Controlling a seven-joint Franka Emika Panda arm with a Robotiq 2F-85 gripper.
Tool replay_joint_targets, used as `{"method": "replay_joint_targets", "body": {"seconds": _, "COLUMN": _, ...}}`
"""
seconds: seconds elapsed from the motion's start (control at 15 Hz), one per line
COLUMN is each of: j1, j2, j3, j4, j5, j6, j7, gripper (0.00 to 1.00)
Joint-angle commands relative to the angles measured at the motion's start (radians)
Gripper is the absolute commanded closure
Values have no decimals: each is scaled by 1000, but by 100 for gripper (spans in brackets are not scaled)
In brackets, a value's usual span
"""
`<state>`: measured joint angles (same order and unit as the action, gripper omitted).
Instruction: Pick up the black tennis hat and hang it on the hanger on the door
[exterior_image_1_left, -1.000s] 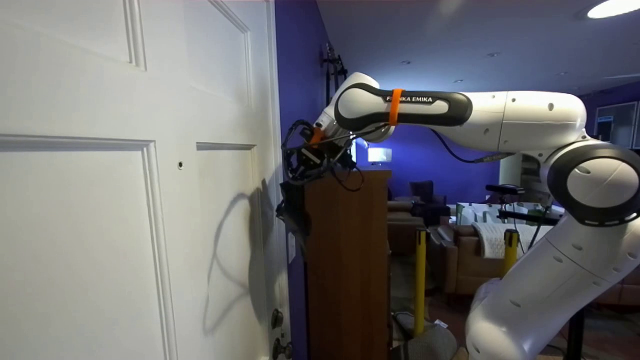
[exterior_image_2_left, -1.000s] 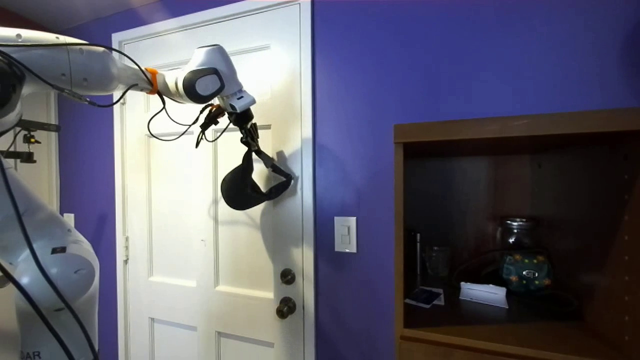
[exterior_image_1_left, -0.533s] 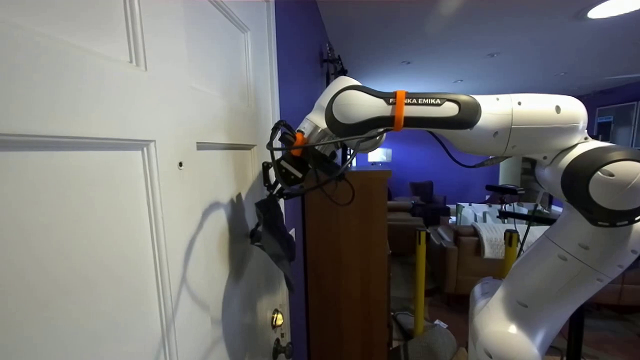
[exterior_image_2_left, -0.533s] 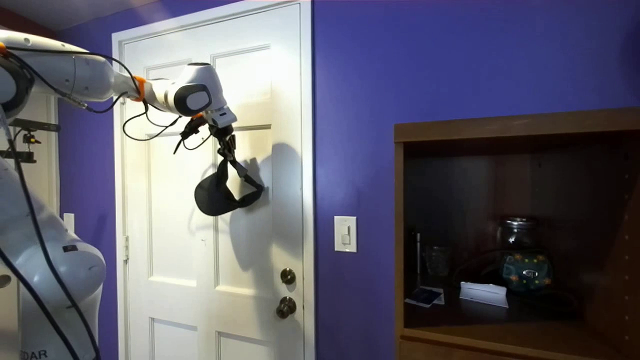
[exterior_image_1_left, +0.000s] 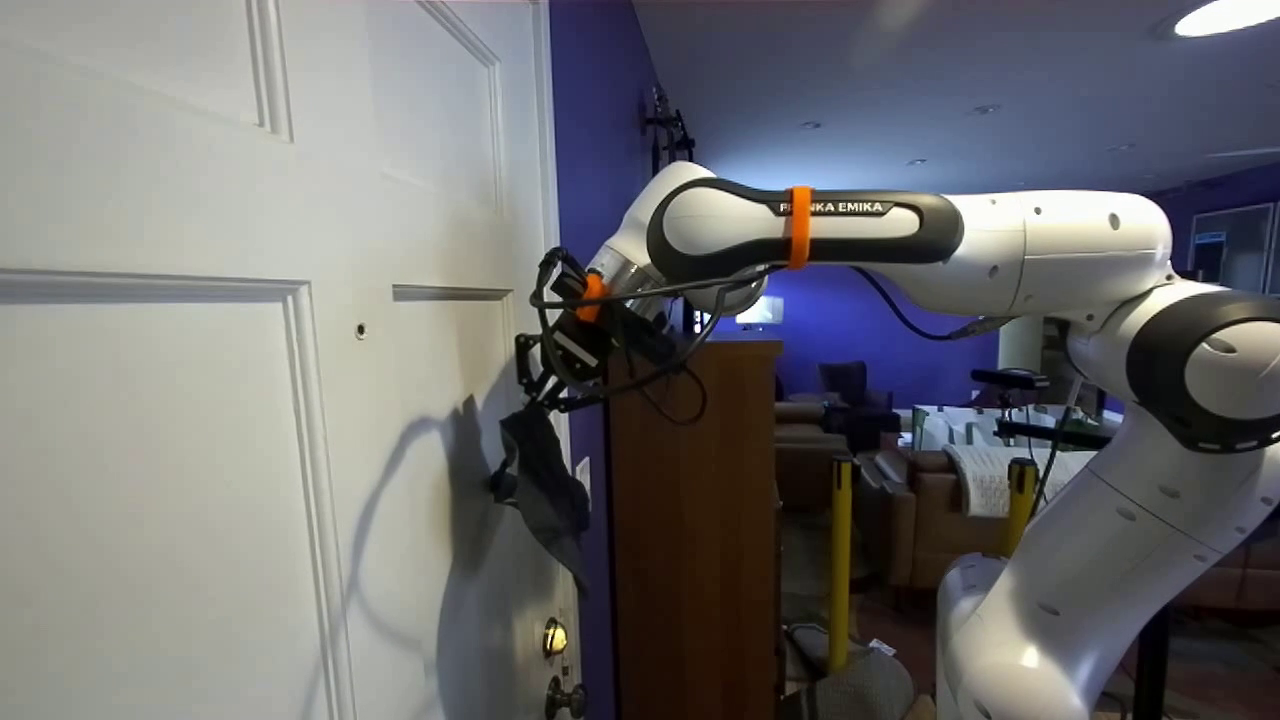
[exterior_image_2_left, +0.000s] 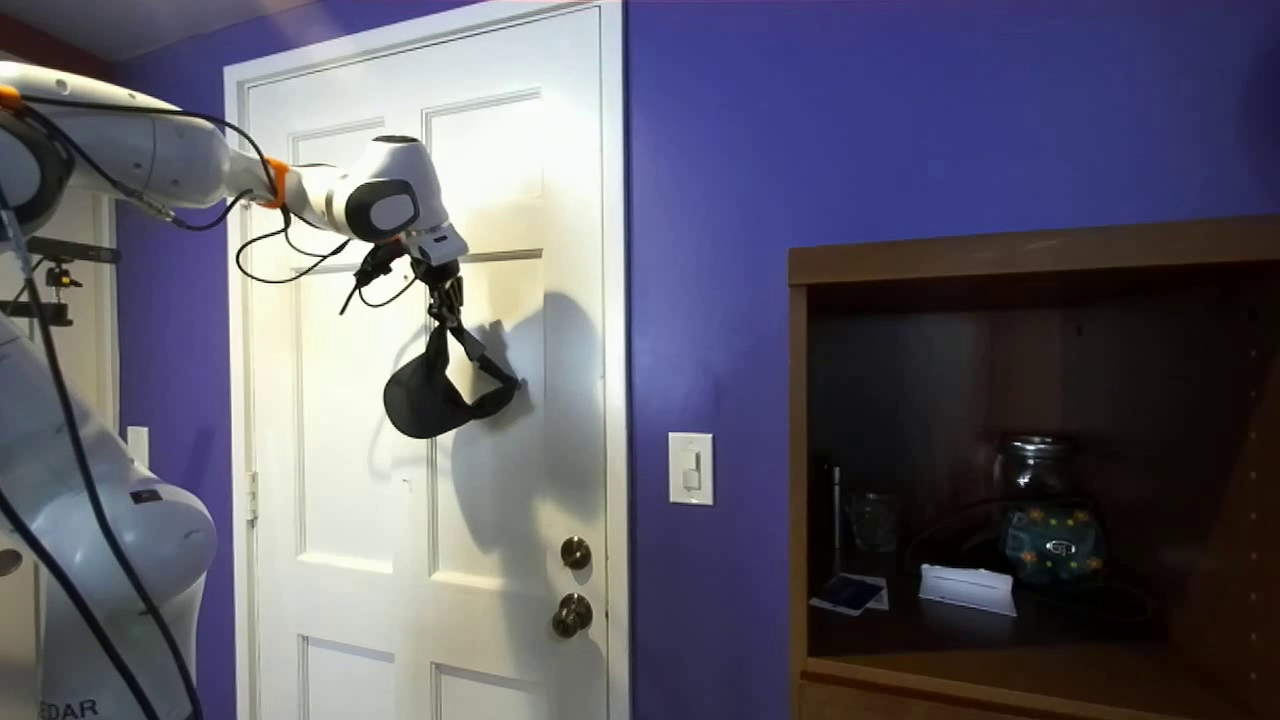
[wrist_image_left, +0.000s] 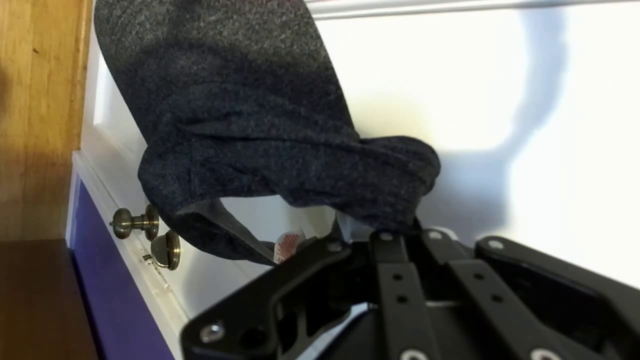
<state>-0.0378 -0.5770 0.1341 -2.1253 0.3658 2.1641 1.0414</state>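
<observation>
Hat (exterior_image_2_left: 424, 402) and pincer (exterior_image_2_left: 446, 317) lower | hat clamped, hanging beneath pincer

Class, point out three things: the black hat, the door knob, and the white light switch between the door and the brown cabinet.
Black hat (wrist_image_left: 230, 75), wrist view: on its brim.
Door knob (exterior_image_2_left: 572, 615), in an exterior view: on its round front.
Light switch (exterior_image_2_left: 691, 469), in an exterior view: mid-front.
</observation>
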Motion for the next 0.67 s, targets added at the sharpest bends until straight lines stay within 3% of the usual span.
{"method": "replay_joint_targets", "body": {"seconds": 0.0, "j1": 20, "j2": 25, "j3": -3, "j4": 4, "j5": 8, "j6": -10, "j7": 0, "gripper": 99}}
{"method": "replay_joint_targets", "body": {"seconds": 0.33, "j1": 52, "j2": 56, "j3": 56, "j4": -6, "j5": 9, "j6": -20, "j7": 71, "gripper": 99}}
{"method": "replay_joint_targets", "body": {"seconds": 0.6, "j1": 83, "j2": 72, "j3": 130, "j4": -47, "j5": 7, "j6": 72, "j7": 165, "gripper": 99}}
